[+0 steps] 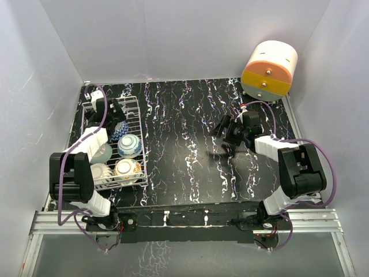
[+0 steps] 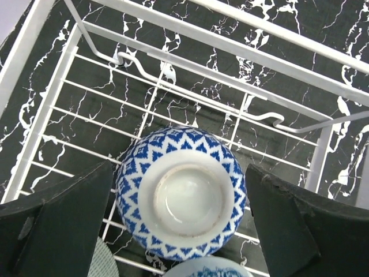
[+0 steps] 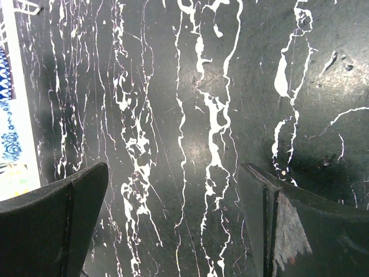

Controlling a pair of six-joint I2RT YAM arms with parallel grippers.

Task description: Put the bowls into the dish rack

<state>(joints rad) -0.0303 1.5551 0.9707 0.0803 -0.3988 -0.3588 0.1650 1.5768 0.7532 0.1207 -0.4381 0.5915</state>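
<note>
At the far left of the black, white-veined marbled tabletop (image 1: 184,127) stood the rectangular white wire-grid dish rack (image 1: 139,121), and all five bowls appeared to lie inside it, so the loading looked about done. The left pincer (image 2: 179,173) hung over the far part of the rack, its jaws wide open on either side of an upturned ceramic bowl with a blue-and-white zigzag outside (image 2: 183,199), foot ring upward, resting on the wire floor; neither finger touched it. Nearer in the rack sat a mint-green-lined bowl (image 1: 104,153) and a cream-lined bowl (image 1: 101,172), with a blue-patterned bowl (image 1: 130,145) and a red-and-yellow-patterned bowl (image 1: 128,168) beside them along the rack's right wall. Such bowls were judged stiff, fairly light, glazed and therefore slippery, and apt to chip against wire or each other. If the inverted one needed shifting, the hold would best go across its widest curve below the foot ring, squeezed gently. The middle of the tabletop carried nothing of the task. To the right, the right pincer (image 3: 173,173) hovered over bare tabletop, jaws spread and holding nothing. A round orange-and-cream drawer unit (image 1: 268,69) stood at the far right corner.
</note>
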